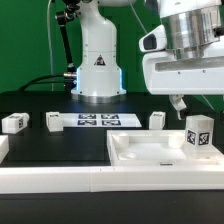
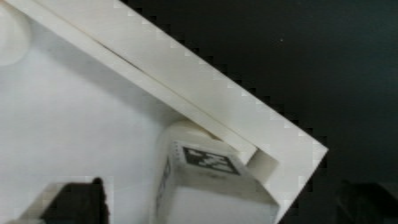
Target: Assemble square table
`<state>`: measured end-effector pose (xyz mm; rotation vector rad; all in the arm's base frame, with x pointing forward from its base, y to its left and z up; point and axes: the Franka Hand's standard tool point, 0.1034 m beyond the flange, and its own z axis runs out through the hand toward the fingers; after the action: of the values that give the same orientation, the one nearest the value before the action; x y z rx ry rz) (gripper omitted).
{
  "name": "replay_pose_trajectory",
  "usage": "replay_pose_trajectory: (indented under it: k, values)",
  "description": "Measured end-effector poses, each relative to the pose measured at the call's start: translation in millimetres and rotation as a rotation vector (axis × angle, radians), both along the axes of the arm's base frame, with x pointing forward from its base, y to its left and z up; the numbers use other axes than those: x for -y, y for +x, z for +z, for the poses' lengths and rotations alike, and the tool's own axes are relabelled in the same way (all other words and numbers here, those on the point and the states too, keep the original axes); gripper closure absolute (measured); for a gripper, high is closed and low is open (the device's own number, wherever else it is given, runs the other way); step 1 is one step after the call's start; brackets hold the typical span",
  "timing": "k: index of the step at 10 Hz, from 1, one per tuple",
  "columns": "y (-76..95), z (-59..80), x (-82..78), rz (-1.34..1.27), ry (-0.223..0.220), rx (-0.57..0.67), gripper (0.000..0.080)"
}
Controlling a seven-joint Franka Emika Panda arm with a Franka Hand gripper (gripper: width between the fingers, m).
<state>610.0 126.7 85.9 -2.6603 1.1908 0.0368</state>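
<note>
The square table's white slab lies flat with its raised rim up, at the exterior view's lower right. One tagged white leg stands upright in the slab's right corner. Three loose legs rest on the black table behind it. My gripper hangs just above the standing leg. In the wrist view the leg sits in the slab's corner. My gripper is open around it; one dark finger stands well clear of the leg, and the other is lost against the dark table.
The robot's white base stands at the back centre. The marker board lies in front of it, between the loose legs. A long white rail runs along the front edge, in front of the slab.
</note>
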Motion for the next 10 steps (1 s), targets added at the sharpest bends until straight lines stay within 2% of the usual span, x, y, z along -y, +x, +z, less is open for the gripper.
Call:
replay_pose_trajectory:
  k: [2,3,5,7,10]
  values:
    - [0.0,-0.1,0.1,0.112,-0.008,0.025,0.0151]
    - [-0.7,-0.5,0.5,0.211,-0.026,0.040,0.0151]
    - [-2.0,-1.5,0.8,0.444,-0.099,0.071,0.0151]
    - [-2.1,-1.2,-1.3,0.596,-0.118,0.096,0.0151]
    - [1.9,-3.3,5.5,0.917,-0.152,0.165,0.0151]
